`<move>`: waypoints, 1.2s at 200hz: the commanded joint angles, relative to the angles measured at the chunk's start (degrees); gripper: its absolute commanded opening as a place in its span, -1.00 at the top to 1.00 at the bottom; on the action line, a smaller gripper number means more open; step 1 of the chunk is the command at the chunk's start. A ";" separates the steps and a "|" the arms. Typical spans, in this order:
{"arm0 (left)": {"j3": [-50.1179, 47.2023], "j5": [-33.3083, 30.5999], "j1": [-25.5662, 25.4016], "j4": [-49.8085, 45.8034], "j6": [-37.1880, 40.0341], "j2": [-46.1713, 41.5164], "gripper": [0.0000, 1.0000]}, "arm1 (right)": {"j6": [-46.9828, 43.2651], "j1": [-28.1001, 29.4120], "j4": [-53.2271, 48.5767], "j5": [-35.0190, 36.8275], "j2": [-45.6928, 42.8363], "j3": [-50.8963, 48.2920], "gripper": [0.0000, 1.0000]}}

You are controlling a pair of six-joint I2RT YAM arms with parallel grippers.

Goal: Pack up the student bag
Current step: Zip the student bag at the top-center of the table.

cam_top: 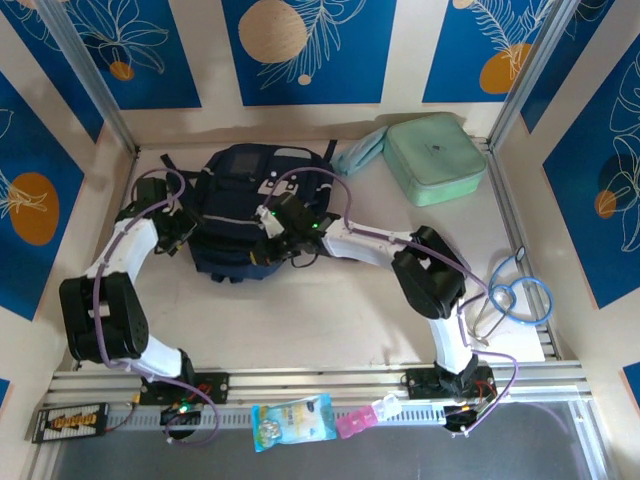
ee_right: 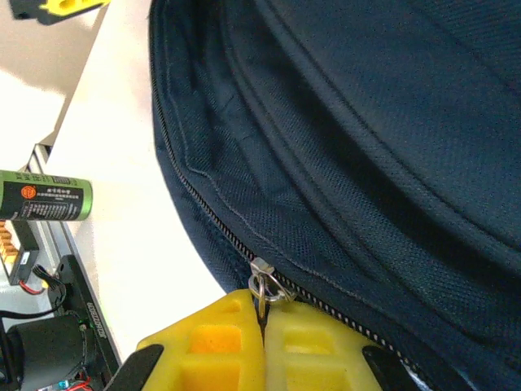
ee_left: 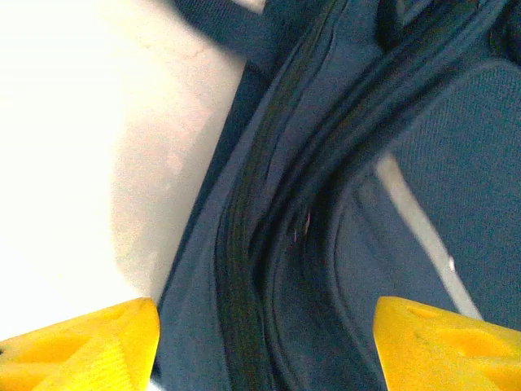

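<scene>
Here | right pincer grips student bag zip pull | left pincer spread

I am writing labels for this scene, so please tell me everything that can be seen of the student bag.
The student bag is a dark navy backpack of woven fabric, lying on the pale table, left of centre and toward the far side. It has piped seams, a thin pale stripe and a zip with pale teeth. The right gripper is shut on its zip pull; the left gripper, open, stands over a side seam.
</scene>
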 commanded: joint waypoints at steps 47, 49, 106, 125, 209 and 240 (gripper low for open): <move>-3.60 2.70 -2.11 -8.67 -7.89 -10.39 -0.19 | -1.99 1.93 0.25 -2.83 6.22 9.29 1.00; -3.62 2.93 -2.28 -8.71 -8.20 -10.36 -0.18 | -2.05 1.94 0.21 -2.80 6.30 9.38 1.00; -4.10 2.21 -7.28 -7.52 -11.48 -7.27 -0.04 | -2.40 2.82 -0.54 -2.88 7.33 9.74 1.00; -4.79 2.20 -7.77 -5.29 -11.57 -5.75 0.04 | -2.35 2.84 -0.64 -2.82 7.30 9.74 1.00; -8.23 -0.29 -8.78 -0.93 -13.15 -3.01 0.30 | -2.77 2.99 -2.23 -1.34 6.89 9.66 1.00; -7.74 -0.05 -8.78 1.54 -12.73 -1.45 0.53 | -3.98 3.17 -5.90 1.05 5.47 9.01 1.00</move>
